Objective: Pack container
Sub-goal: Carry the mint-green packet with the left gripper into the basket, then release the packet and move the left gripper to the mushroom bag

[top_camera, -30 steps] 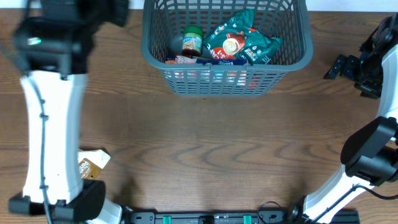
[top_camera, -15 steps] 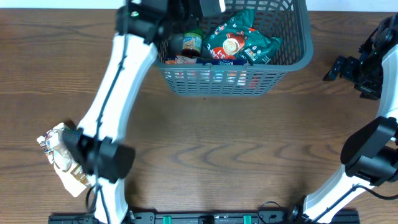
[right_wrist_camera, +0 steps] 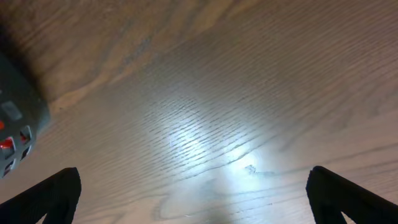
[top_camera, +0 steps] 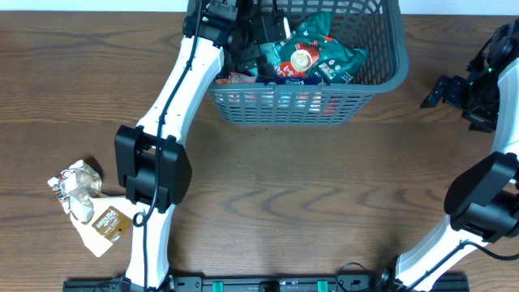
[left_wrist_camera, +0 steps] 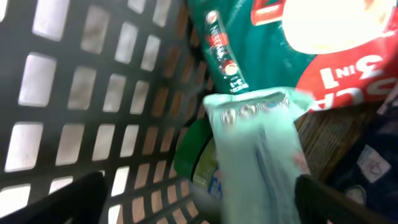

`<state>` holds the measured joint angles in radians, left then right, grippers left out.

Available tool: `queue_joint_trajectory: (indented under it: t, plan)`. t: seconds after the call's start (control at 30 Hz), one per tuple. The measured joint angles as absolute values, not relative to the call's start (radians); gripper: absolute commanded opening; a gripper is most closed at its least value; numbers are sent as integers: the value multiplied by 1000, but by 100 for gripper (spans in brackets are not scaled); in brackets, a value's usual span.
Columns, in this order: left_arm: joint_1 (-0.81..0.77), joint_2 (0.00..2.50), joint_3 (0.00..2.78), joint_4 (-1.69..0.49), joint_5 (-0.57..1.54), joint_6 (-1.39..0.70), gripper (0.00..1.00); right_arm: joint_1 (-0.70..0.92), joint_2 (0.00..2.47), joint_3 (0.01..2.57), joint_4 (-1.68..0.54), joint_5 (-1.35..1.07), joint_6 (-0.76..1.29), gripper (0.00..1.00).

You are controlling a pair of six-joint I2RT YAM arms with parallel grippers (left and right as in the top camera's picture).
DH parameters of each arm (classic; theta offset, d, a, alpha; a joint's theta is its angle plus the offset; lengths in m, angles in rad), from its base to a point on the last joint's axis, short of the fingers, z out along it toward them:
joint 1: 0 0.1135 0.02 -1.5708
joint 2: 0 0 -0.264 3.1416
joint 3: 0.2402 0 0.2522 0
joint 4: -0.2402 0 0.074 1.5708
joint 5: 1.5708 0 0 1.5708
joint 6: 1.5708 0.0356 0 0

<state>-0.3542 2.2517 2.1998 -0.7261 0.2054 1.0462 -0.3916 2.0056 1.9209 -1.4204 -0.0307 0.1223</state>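
Observation:
The container (top_camera: pixel 300 101), a dark grey slotted basket, stands at the back centre of the table with a green and red snack packet (top_camera: pixel 312 53) inside. My left gripper (top_camera: pixel 261 32) reaches down into its left half. In the left wrist view the fingers stand wide apart by the lattice wall (left_wrist_camera: pixel 93 93), so the left gripper (left_wrist_camera: pixel 199 194) is open. A blurred pale mint packet (left_wrist_camera: pixel 255 155) lies loose between the fingers, over a green-lidded jar (left_wrist_camera: pixel 193 152). My right gripper (top_camera: pixel 442 88) hangs open over bare wood (right_wrist_camera: pixel 193 186), right of the basket.
A crumpled white packet (top_camera: pixel 75 185) and a small brown packet (top_camera: pixel 105 221) lie on the table at the front left. A grey object (right_wrist_camera: pixel 18 118) shows at the left edge of the right wrist view.
The left arm has swung from the table's left side into the basket and its gripper has opened, letting go of the pale packet. The right arm has not moved.

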Motion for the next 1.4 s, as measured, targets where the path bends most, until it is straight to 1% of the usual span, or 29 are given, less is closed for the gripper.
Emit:
queue_joint_trajectory:
  t: [0.23, 0.4, 0.53, 0.6, 0.7, 0.87, 0.97, 1.1, 1.23, 1.4]
  plan:
    - [-321, 2178, 2199, -739, 124, 855, 98, -392, 2006, 1921, -1420, -30, 116, 99]
    - [-295, 1963, 2199, -742, 66, 761, 98, -391, 2006, 1921, -1412, -30, 112, 99]
    - [-271, 1782, 2213, -771, -19, 604, 99, -391, 2006, 1921, -1408, -30, 110, 99]
    - [-241, 1715, 2225, -852, -74, 490, 98, -391, 2006, 1921, -1406, -30, 110, 99]
    - [-162, 1654, 2231, -1036, -164, 294, 99, -391, 2006, 1921, -1397, -30, 110, 99]
    - [21, 1648, 2223, -1374, -253, -58, 98, -391, 2006, 1921, -1386, -30, 109, 99]
    - [125, 1649, 2188, -1468, -275, -216, 98, -391, 2006, 1921, -1375, -30, 109, 99]
    - [203, 1649, 2101, -1493, -293, -346, 98, -391, 2006, 1920, -1362, -30, 109, 99]
    - [227, 1649, 1954, -1473, -295, -425, 98, -391, 2006, 1920, -1360, -30, 109, 99]
    - [234, 1617, 1676, -1364, -294, -510, 98, -391, 2006, 1920, -1357, -30, 109, 99]
